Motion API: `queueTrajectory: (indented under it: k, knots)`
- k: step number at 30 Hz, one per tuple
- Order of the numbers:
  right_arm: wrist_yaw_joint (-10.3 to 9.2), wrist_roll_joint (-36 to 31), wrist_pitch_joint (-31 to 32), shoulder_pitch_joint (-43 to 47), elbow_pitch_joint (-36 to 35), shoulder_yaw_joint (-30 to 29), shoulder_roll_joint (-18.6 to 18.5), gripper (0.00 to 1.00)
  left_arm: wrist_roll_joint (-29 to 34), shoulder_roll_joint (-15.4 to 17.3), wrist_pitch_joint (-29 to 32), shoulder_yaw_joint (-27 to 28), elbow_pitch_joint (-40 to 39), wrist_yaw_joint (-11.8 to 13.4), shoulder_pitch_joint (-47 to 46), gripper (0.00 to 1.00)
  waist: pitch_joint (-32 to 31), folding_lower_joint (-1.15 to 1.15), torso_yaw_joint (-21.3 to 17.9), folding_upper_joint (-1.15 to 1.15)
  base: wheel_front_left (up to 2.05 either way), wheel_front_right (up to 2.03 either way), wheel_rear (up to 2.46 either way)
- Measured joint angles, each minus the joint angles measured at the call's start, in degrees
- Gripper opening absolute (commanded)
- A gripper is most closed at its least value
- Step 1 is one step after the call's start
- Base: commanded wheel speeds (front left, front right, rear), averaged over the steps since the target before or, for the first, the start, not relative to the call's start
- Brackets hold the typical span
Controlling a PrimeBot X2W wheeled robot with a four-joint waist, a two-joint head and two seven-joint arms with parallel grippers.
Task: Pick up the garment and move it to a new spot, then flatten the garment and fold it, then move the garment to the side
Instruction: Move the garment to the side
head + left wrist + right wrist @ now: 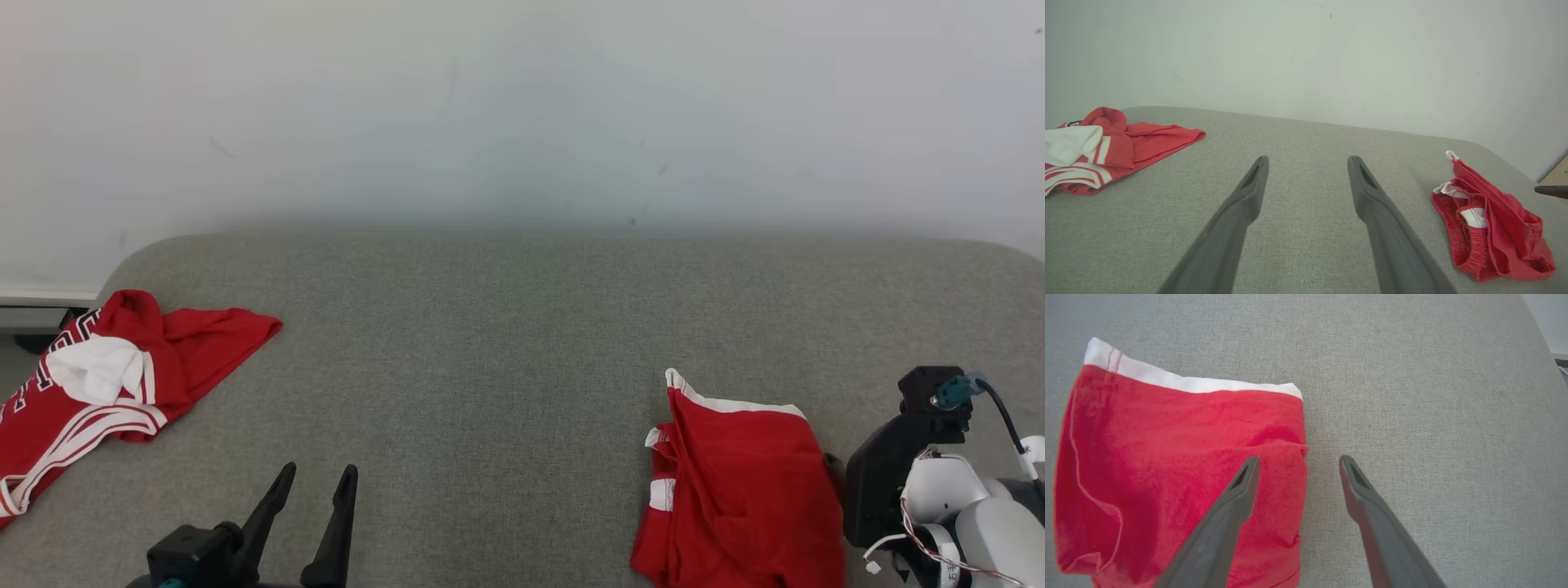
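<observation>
A folded red garment with white trim [739, 498] lies at the front right of the grey padded surface [522, 343]; it also shows in the left wrist view [1494, 228]. In the right wrist view my right gripper [1297, 459] is open just above the garment's [1180, 469] right edge, one finger over the cloth and the other over bare surface, holding nothing. My left gripper [319, 474] stands open and empty at the front left [1308, 160], over bare surface between the two cloth heaps.
A crumpled red jersey with white stripes and lettering [114, 384] lies at the left edge, part of it hanging over [1106, 151]. A pale wall [522, 106] backs the surface. My right arm's wrist [906, 457] stands beside the folded garment.
</observation>
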Motion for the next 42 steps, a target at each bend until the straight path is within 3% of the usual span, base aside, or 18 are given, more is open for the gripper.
queueTrajectory:
  k: [23, 33, 34, 35, 36, 37, 38, 42]
  knots:
    - [-1.16, 5.2, -0.7, -1.2, 12.0, -5.7, 5.4, 1.00, 0.2, 0.3, 0.7, -0.6, -0.7, -0.5, -1.0, 1.00, 2.9, 0.00, 2.3, 0.00, 0.00, 0.00, 0.00]
    - [-1.16, 6.0, -2.2, -2.1, 17.0, -6.8, 5.4, 1.00, 0.3, 0.3, 0.7, -0.6, -0.7, -0.4, -1.4, 1.00, 3.1, 0.00, 2.9, 0.00, 0.00, 0.00, 0.00]
    - [-1.16, 6.2, -2.4, -2.3, 17.4, -6.9, 5.4, 0.92, 0.3, 0.3, 0.7, -0.6, -0.7, -0.4, -1.6, 1.00, 3.1, 0.00, 2.9, 0.00, 0.00, 0.00, 0.00]
    - [-1.16, 6.3, -2.6, -2.6, 17.8, -7.0, 5.4, 0.46, 0.3, 0.3, 0.7, -0.5, -0.7, -0.4, -1.7, 1.00, 3.1, 0.00, 3.0, 0.00, 0.00, 0.00, 0.00]
    - [-1.16, 6.4, -2.7, -2.8, 18.2, -7.0, 5.3, 0.35, 0.3, 0.3, 0.7, -0.4, -0.7, -0.4, -1.7, 1.00, 3.0, 0.00, 3.0, 0.00, 0.00, 0.00, 0.00]
    - [-1.16, 6.4, -2.8, -3.0, 18.4, -7.1, 5.3, 0.35, 0.4, 0.3, 0.7, -0.4, -0.7, -0.4, -1.7, 1.00, 3.0, 0.00, 3.0, 0.00, 0.00, 0.00, 0.00]
    - [-1.16, 6.4, -3.2, -3.1, 18.8, -7.1, 5.3, 0.00, 0.4, 0.3, 0.7, -0.3, -0.6, -0.4, -1.7, 1.00, 3.0, 0.00, 3.0, 0.00, 0.00, 0.00, 0.00]
    - [-1.18, 6.4, -3.6, -3.9, 20.2, -7.1, 5.2, 0.00, 0.6, 0.3, 0.7, -0.3, -0.6, -0.4, -1.7, 1.00, 2.9, 0.00, 3.2, 0.00, 0.00, 0.00, 0.00]
